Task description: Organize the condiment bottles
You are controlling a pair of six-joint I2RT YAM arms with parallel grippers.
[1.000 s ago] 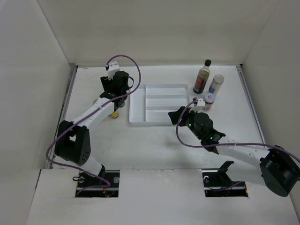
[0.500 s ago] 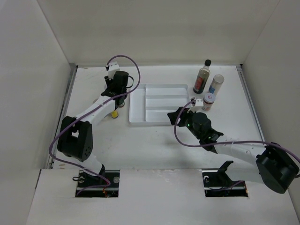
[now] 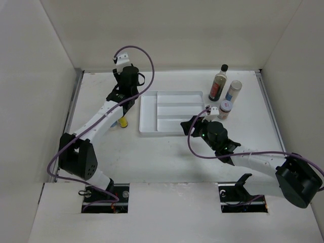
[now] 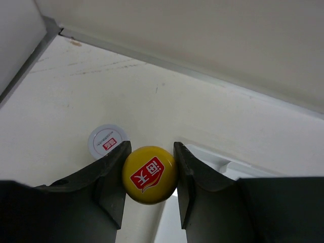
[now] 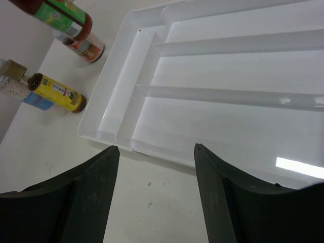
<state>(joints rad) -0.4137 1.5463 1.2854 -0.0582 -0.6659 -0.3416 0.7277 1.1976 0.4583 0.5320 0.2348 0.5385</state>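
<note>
Yellow-capped bottle (image 4: 149, 176) pinched in left claw (image 4: 150, 157)

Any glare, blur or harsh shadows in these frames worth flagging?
Right wrist: a bright glare patch on the white tray, otherwise clear. Left wrist: the yellow cap is sharp and its logo is legible. Top external: even light, only faint shadows.

white tray (image 3: 174, 104) blocks centre | bottles (image 3: 218, 86) block far right | near table (image 3: 152, 162) free

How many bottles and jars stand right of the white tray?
3: a tall dark bottle at the back, a blue-labelled bottle beside it, a short jar in front. None seem hidden there.
</note>
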